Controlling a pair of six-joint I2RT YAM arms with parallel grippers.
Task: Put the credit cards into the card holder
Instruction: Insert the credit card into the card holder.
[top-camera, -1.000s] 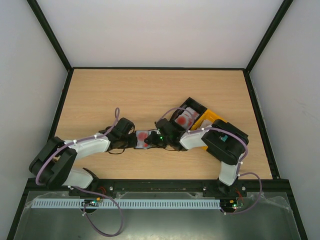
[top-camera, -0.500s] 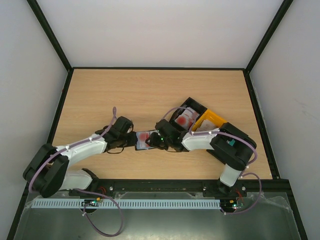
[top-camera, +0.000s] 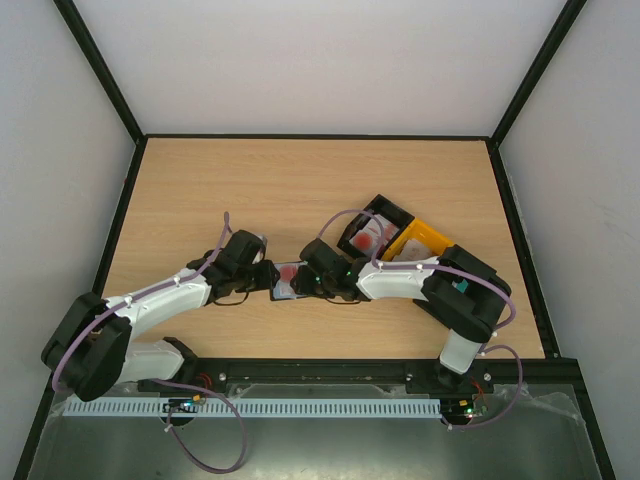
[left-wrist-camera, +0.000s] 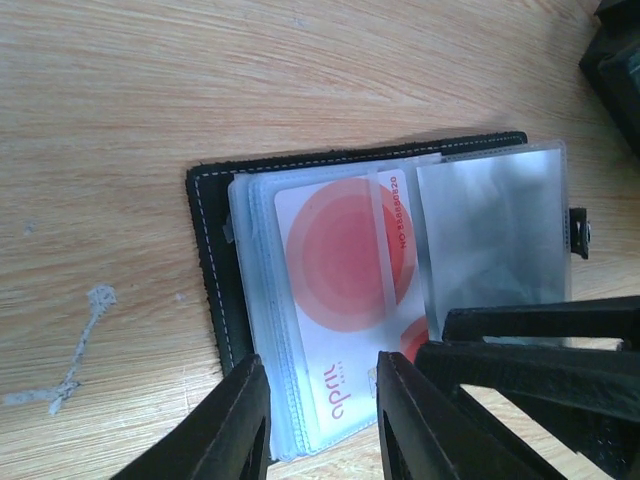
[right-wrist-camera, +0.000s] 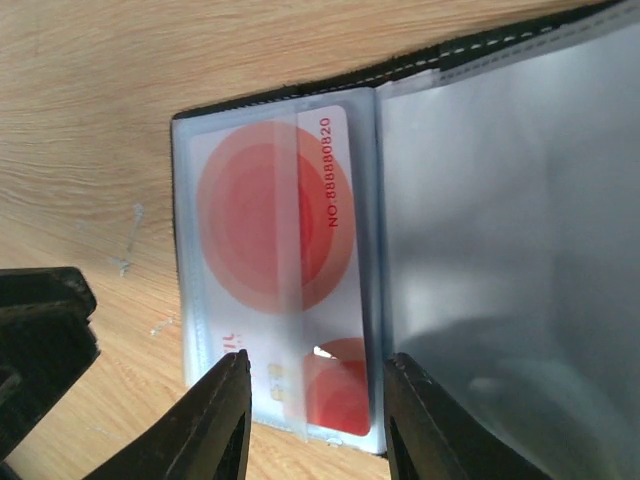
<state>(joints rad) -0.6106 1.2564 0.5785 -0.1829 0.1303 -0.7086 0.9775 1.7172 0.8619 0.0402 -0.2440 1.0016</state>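
My right gripper (right-wrist-camera: 318, 372) stands moderately parted, pinching nothing. It straddles the near end of a red-and-white credit card (right-wrist-camera: 270, 210) that lies in a clear sleeve of the open card holder (right-wrist-camera: 470, 200), long axis running toward me. My left gripper (left-wrist-camera: 320, 378), also parted and empty, straddles that same end just beside it. More cards sit in the black bin (top-camera: 368, 236), nearer my right arm. A second ago my right jaws were shut; that wrist has since barely moved over the holder.

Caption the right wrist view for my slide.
Black stitched card holder open on wooden table, red-and-white plastic credit card sleeved inside; right gripper open above.
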